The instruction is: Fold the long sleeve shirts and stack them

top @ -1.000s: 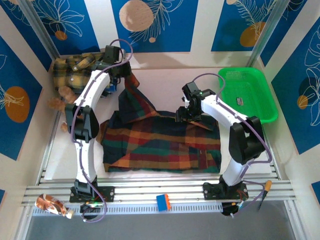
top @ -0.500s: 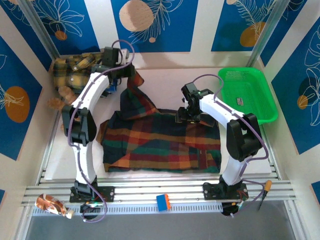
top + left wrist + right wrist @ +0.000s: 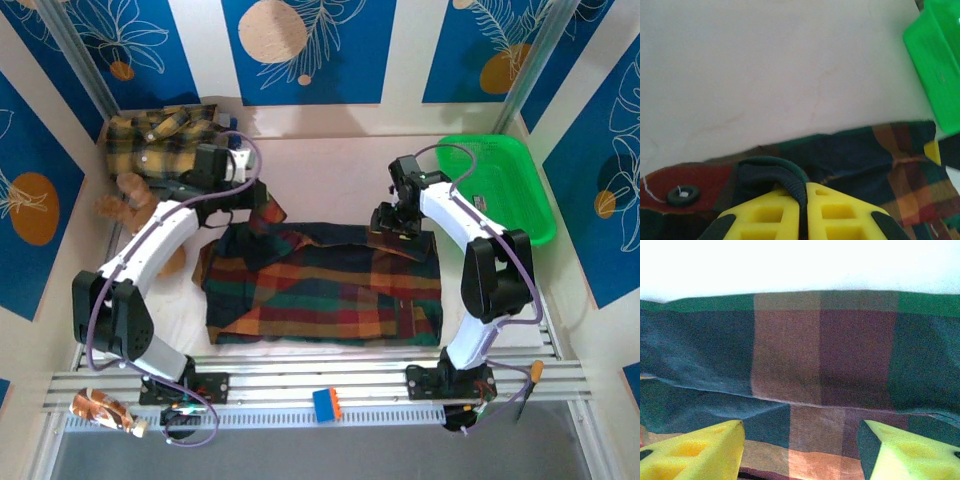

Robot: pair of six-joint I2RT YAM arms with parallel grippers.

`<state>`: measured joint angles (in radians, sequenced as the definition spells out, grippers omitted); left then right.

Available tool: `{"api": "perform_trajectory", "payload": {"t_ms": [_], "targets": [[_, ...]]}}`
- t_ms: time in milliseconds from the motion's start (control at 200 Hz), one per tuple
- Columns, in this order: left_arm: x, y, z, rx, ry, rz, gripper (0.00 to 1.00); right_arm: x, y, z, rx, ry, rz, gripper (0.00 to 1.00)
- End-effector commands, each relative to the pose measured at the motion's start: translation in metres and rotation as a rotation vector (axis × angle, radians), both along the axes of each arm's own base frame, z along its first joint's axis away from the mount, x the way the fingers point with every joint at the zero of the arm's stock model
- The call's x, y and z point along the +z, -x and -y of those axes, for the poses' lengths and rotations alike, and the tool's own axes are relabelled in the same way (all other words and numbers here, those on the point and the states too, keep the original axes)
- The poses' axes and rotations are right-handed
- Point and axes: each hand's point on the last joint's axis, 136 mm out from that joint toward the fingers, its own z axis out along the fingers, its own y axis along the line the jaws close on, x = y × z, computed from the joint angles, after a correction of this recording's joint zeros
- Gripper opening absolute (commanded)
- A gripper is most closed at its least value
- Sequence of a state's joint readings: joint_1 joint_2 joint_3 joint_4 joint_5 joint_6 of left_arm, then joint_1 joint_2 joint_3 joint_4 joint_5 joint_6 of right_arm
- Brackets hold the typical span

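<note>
Dark plaid shirt [image 3: 320, 285], spread on the surface [image 3: 330, 170], looks soft, light and floppy, so take it by an edge fold, as your left claw [image 3: 802, 210] does, clamped on one, while your right claw [image 3: 800, 440] hangs spread wide, empty, over its far hem.

- Dark plaid shirt [image 3: 330, 285]: woven flannel cloth, matt, soft nap, weave visible close up.
- Button [image 3: 683, 194] on its red band: dark plastic, slight sheen, sewn with white thread.
- Yellow and black shirt [image 3: 150, 140]: matt woven cloth of the same kind.
- Table [image 3: 330, 170]: off-white, smooth, matt, faint hairline marks.
- Basket [image 3: 505, 141]: green plastic, glossy, perforated floor.
- Fingers [image 3: 765, 220] of left gripper [image 3: 802, 192]: yellow moulded plastic, matt, hollow cells.
- Rails [image 3: 300, 385]: bare ribbed metal, dull sheen.
- Teddy bear [image 3: 120, 195]: brown plush, fuzzy.
</note>
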<state>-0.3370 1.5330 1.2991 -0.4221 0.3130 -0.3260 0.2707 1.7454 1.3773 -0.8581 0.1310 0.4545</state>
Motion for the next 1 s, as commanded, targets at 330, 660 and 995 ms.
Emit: {"api": "perform_trajectory", "payload": {"t_ms": [330,660,995], "targets": [[-0.042,0.212,0.128,-0.528,0.053,-0.141,0.68,0.025,0.011,0.01,-0.083,-0.134,0.028,0.64],[-0.021,0.144,0.023,-0.003,0.038,-0.114,1.0,0.019,0.056,-0.054,0.108,-0.245,0.004,0.64],[-0.095,0.044,0.007,0.098,-0.077,-0.405,0.85,-0.028,0.094,-0.083,0.028,-0.016,-0.202,0.64]]}}
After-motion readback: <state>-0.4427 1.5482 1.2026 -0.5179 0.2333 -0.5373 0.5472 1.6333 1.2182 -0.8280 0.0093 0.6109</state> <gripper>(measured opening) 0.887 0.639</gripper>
